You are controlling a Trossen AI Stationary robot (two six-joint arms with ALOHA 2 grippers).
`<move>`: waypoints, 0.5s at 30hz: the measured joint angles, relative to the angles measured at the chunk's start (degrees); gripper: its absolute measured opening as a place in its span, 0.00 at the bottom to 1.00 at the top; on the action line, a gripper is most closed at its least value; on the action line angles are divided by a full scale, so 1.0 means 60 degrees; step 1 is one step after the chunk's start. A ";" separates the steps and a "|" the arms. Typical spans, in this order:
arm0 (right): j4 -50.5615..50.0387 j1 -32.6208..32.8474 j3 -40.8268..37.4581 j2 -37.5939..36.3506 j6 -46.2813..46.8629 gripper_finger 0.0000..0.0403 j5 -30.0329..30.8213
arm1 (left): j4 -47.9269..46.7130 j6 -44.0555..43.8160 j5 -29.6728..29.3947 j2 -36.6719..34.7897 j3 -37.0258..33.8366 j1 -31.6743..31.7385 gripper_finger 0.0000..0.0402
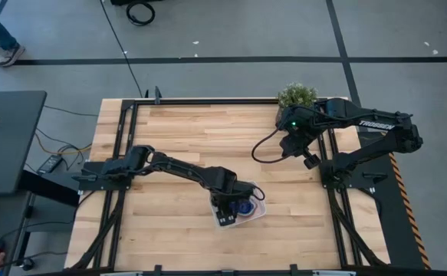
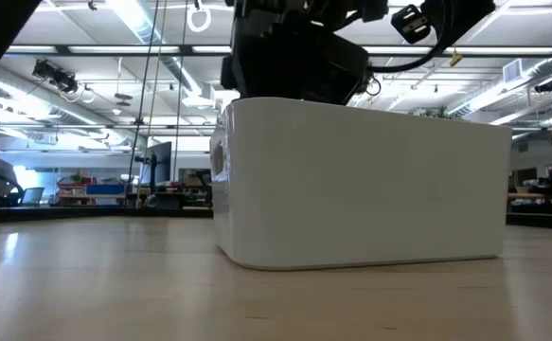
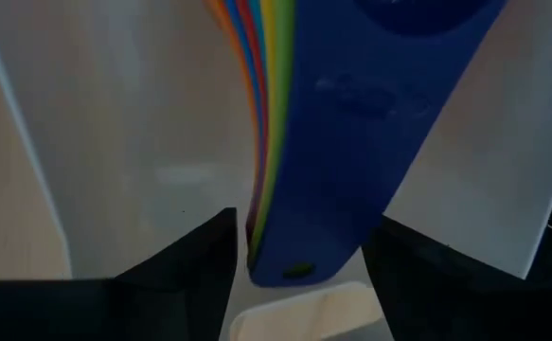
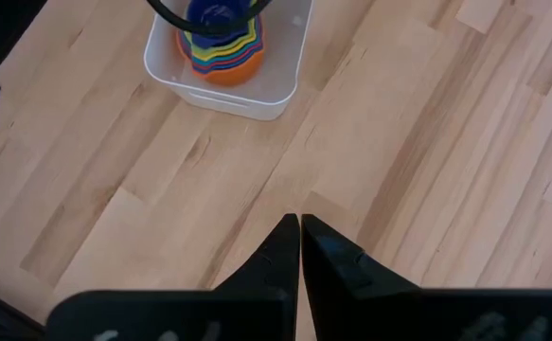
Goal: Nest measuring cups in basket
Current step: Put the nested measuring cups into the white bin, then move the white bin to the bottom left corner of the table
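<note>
Pale wooden tabletop (image 1: pixel 177 138) fills the middle of the high view, with the shallow white plastic basket (image 1: pixel 258 212) at lower centre. Inside it sits the nested stack of coloured plastic measuring cups (image 4: pixel 221 43), bright blue uppermost. Directly over the basket, the left gripper (image 3: pixel 299 260) stands parted around the stacked flat handles, not squeezing them. At upper right, the right gripper (image 4: pixel 300 227) hangs with fingers pressed together, holding nothing.

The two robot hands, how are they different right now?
The left hand is down over the white basket, while the right hand hangs above bare wood, away from the basket.

The left hand's fingers stand apart on either side of the blue cup handle; the right hand's fingers are pressed together, holding nothing.

Both hands are dark and have two fingers.
</note>
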 joint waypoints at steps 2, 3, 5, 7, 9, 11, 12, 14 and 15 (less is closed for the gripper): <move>0.0003 0.0000 0.0000 0.0000 -0.0011 0.06 0.0000 | -0.0092 0.0007 0.0167 0.0000 0.0000 0.0042 0.57; 0.0001 0.0000 0.0000 -0.0004 -0.0011 0.06 0.0000 | -0.0111 0.0007 0.0282 0.0000 0.0000 0.0073 0.57; 0.0000 0.0000 0.0000 0.0000 -0.0011 0.06 0.0000 | -0.0122 0.0007 0.0484 0.0000 0.0000 0.0097 0.57; -0.0001 0.0000 0.0000 0.0000 -0.0039 0.06 0.0000 | -0.0199 0.0001 0.0575 -0.0040 0.0000 0.0116 0.57; -0.0007 0.0000 0.0000 0.0000 -0.0087 0.06 0.0000 | -0.0257 0.0000 0.0677 -0.0124 0.0000 0.0120 0.57; -0.0011 0.0000 0.0000 0.0000 -0.0158 0.06 0.0000 | -0.0423 -0.0004 0.0727 -0.0269 0.0000 0.0123 0.57; -0.0025 0.0000 0.0000 0.0000 -0.0207 0.06 -0.0004 | -0.0473 -0.0002 0.0728 -0.0377 0.0000 0.0122 0.57; -0.0054 0.0000 0.0000 -0.0001 -0.0240 0.06 0.0000 | -0.0660 0.0000 0.0737 -0.0650 0.0000 0.0129 0.57; -0.0055 0.0000 0.0000 -0.0004 -0.0234 0.06 0.0000 | -0.0663 -0.0002 0.0734 -0.0798 0.0000 0.0136 0.57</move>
